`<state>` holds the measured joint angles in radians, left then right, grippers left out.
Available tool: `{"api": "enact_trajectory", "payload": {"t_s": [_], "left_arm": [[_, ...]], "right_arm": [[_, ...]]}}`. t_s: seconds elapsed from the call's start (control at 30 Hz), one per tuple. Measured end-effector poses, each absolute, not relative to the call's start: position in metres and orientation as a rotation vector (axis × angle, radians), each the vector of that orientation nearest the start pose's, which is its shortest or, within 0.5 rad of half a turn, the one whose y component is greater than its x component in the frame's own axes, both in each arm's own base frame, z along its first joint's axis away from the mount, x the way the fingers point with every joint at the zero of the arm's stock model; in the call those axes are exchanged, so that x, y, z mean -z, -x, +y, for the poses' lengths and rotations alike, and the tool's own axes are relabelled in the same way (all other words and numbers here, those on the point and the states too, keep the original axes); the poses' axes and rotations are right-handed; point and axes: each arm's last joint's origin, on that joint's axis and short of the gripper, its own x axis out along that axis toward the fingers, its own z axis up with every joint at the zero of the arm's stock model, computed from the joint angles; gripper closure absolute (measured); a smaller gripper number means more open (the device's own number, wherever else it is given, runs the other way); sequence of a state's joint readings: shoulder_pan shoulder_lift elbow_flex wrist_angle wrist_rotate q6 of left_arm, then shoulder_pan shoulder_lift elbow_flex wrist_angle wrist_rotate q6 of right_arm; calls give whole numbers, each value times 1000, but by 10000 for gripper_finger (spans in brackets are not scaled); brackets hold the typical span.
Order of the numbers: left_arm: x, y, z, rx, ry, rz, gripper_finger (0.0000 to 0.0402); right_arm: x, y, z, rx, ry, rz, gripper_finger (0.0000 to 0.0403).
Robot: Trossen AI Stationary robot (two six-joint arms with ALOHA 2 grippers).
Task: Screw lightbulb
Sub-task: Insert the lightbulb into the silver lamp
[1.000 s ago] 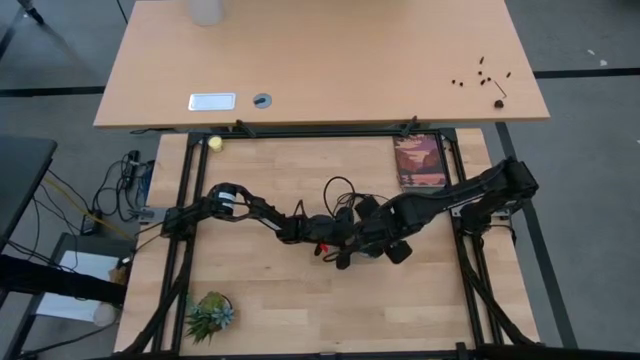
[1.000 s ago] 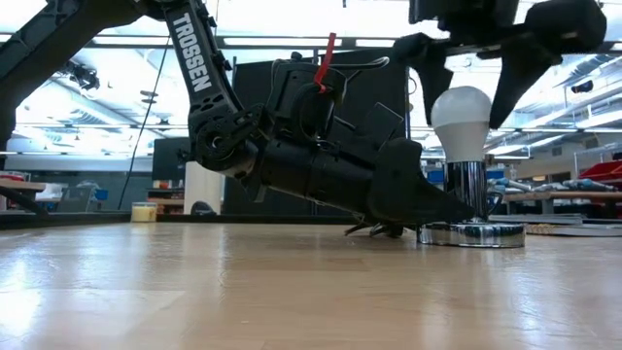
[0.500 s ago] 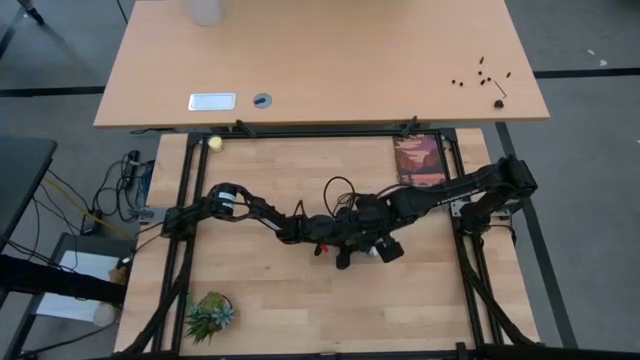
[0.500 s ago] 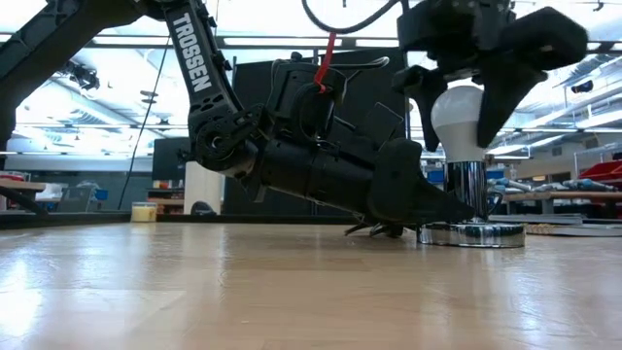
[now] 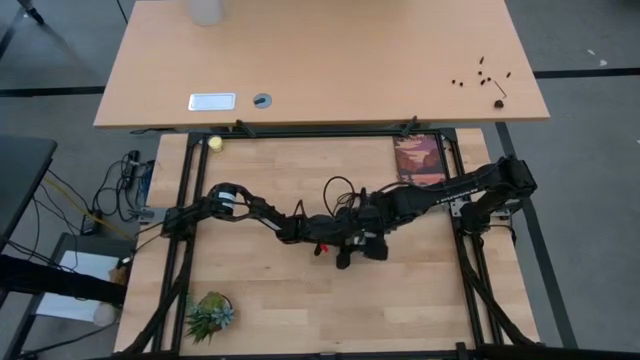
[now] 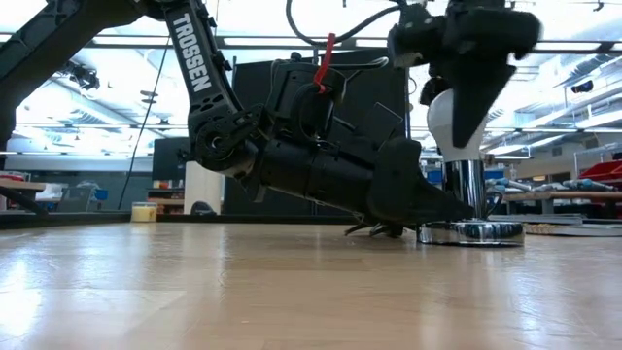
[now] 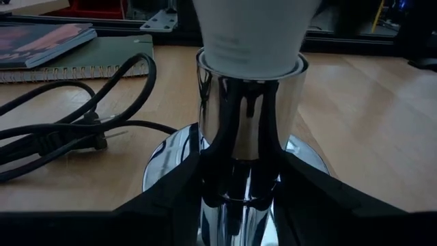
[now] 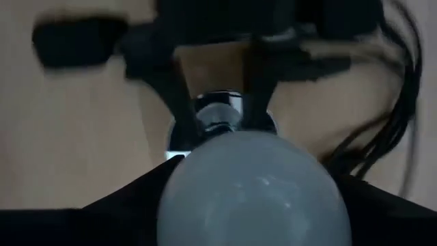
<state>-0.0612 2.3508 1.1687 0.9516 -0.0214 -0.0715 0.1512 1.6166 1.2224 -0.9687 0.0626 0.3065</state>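
Down at table height, the lightbulb (image 6: 445, 122) stands upright in a shiny chrome socket post (image 6: 467, 191) on a round base (image 6: 471, 233), near the middle of the wooden table (image 5: 300, 300). From above, the right end effector (image 6: 465, 115) hangs straight over the bulb, its dark fingers (image 6: 476, 107) set around the white globe, though I cannot tell whether they press on it. Lying low along the table, the left end effector (image 7: 240, 188) clamps the chrome post between both fingers. A black cord (image 7: 61, 133) trails beside the base, and notebooks (image 7: 75, 48) lie farther off.
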Motion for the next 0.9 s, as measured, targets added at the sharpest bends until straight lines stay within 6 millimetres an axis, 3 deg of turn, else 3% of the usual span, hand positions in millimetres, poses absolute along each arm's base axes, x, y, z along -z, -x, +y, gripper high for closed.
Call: {"api": "enact_trajectory", "payload": {"t_s": [0.17,0.43,0.67,0.9], "left_arm": [[-66,-447,-27,19,76,219,208],[-67,-447,-27,17,103,203,208],[-67,-447,-27,17,102,207,208],[-67,-448,-27,16,102,208,208]], "right_arm": [[-234,-298,49,381,-439,1307,100],[-234,-298,50,698,-831,1212,129],[-234,-297,49,873,-1037,1139,122],[-235,-298,48,891,-1073,1138,118]]}}
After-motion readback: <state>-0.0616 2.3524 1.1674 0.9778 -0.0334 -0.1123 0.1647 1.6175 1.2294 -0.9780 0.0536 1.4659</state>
